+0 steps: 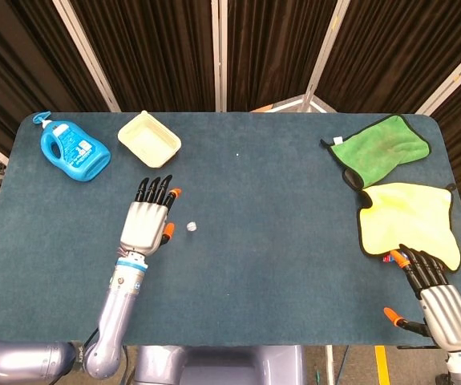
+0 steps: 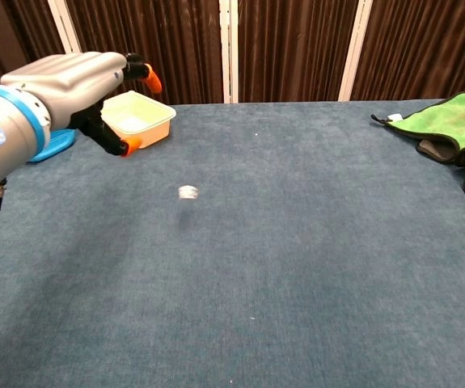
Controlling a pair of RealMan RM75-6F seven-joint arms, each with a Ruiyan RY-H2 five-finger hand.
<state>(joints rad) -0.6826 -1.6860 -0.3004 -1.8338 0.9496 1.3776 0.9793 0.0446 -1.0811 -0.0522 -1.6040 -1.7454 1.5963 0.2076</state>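
A dark teal table (image 1: 254, 241) seen from above and from chest height. The left hand (image 1: 145, 223) hovers over the table's left half, fingers spread and slightly curled, holding nothing; its thumb and forefinger tips are orange. Just beside it, at its 3 o'clock, a tiny pale die (image 1: 190, 227) shows against the cloth; in the chest view the die (image 2: 188, 192) looks blurred, so I cannot tell whether it rests on the surface or sits just above it. It looks very light, hard and smooth, likely to roll or skitter away at a touch, and too small for a full grasp; a fingertip pinch from above, thumb against forefinger across its sides, seems the best hold. At 12 o'clock from the left hand sits a cream tray (image 1: 149, 139), and at 10 o'clock a blue bottle (image 1: 73, 150) lying on its side. The right hand (image 1: 434, 289) hovers at the table's near right corner, fingers straight and close together, tips above the near edge of a yellow cloth (image 1: 410, 220). A green cloth (image 1: 378, 150) lies beyond that, at 12 o'clock.
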